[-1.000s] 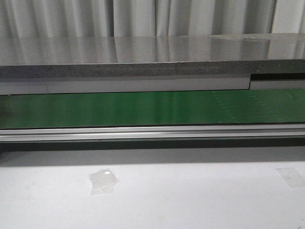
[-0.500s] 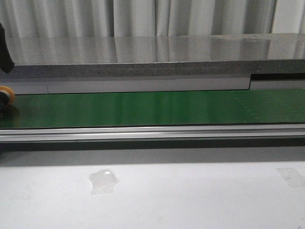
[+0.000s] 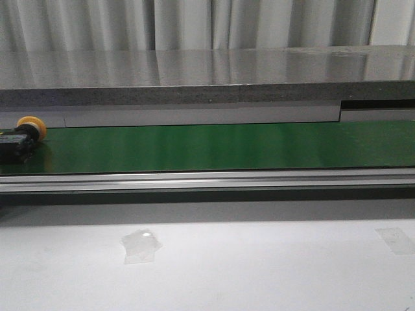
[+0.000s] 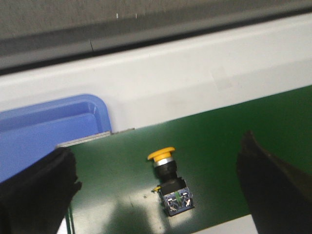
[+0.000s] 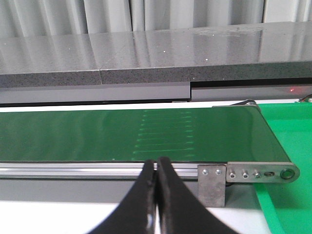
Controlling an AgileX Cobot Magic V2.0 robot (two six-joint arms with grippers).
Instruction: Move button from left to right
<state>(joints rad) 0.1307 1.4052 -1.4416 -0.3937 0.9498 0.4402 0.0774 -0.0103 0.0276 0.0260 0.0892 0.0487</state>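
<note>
Button lying on the belt's left end, carry to the right just begun.

The button (image 3: 26, 137) lies on its side on the green conveyor belt (image 3: 214, 146), hard by the left edge of the table, its orange cap toward the back edge. In the left wrist view the left gripper (image 4: 161, 190) hangs over it with jaws spread wide, one dark finger on either side and neither touching the button (so it is released, not held). The right gripper (image 5: 156, 195) is clenched with nothing between its fingers, facing the belt's right end, where a green tray (image 5: 287, 146) sits. A blue bin (image 4: 48, 131) stands just beside the belt's left end. Judging from this, nearly the whole belt length remains to be covered.
</note>
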